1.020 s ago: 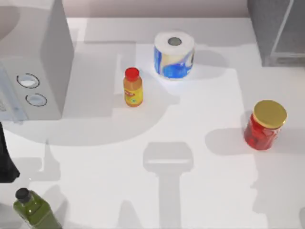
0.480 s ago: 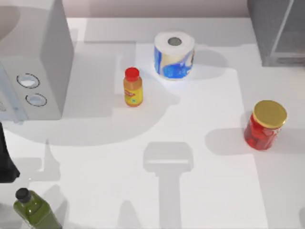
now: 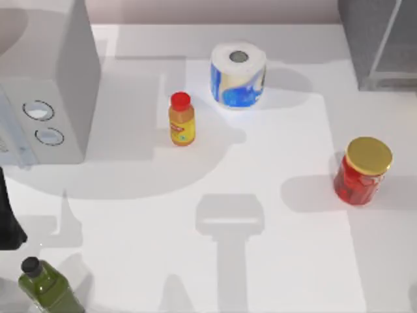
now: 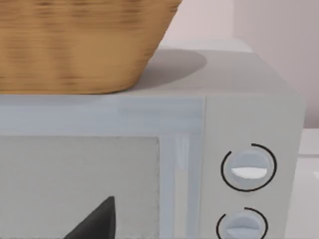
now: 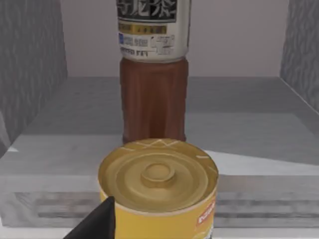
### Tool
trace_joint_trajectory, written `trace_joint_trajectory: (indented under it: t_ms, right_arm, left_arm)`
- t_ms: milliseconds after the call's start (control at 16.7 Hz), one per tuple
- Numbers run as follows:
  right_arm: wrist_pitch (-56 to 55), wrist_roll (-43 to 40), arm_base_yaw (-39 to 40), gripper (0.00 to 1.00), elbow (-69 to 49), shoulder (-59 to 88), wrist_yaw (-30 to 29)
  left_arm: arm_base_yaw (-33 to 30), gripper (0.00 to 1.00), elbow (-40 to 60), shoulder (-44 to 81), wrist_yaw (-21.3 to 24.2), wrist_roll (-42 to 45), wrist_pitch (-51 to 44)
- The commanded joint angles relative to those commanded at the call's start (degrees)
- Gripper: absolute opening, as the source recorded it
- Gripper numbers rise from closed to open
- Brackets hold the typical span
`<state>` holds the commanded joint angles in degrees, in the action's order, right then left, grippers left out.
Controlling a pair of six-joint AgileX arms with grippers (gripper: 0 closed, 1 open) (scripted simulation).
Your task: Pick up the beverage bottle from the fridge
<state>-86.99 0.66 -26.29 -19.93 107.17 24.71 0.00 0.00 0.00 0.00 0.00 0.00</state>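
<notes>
Nothing on the table (image 3: 273, 261) has moved in the last second. The orange bottle (image 3: 182, 119), the paper roll (image 3: 238, 75), the red jar (image 3: 362, 171) and the green bottle (image 3: 44, 287) all sit just where they were, and only the edge of a shadow near the right side has crept a tiny bit. So the job has not gone far yet, and the reach is slow and careful. The beverage bottle (image 5: 153, 94) stands upright inside the fridge (image 5: 30, 64), on its grey floor, about in the middle between the two dark walls. From above, the fridge (image 3: 374, 39) is the dark box at the far right corner of the table. The right gripper (image 5: 94, 224) looks straight at the bottle, but a round gold lid (image 5: 158, 177) sits in front of it and hides the bottom of the bottle. I cannot tell how wide this gripper is open, and it does not seem to hold anything yet. I think it has to go over or around that lid to get to the bottle, or it may bump it. The left arm (image 3: 8, 218) waits at the left edge of the table, and the left gripper (image 4: 94, 221) faces the light grey box (image 4: 249, 124) with two round dials, which has a woven basket (image 4: 75, 45) on top. I cannot tell how wide it is open either.
</notes>
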Motion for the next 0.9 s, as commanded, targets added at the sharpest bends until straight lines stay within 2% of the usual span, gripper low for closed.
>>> trace_joint_trajectory:
  t_ms: [480,660,900]
  right_arm:
    - [18.89,0.24,12.49,1.0,-30.01,10.24,-12.84]
    - [22.15,0.26,14.73,1.0,-33.73,11.28,-15.07]
    - [22.07,0.27,14.52,1.0,-33.64,10.97,-14.98]
  left_arm:
    - [0.0,1.0,0.0,0.0,0.0,0.0,0.0]
    - [0.0,1.0,0.0,0.0,0.0,0.0,0.0]
    - [0.0,1.0,0.0,0.0,0.0,0.0,0.0]
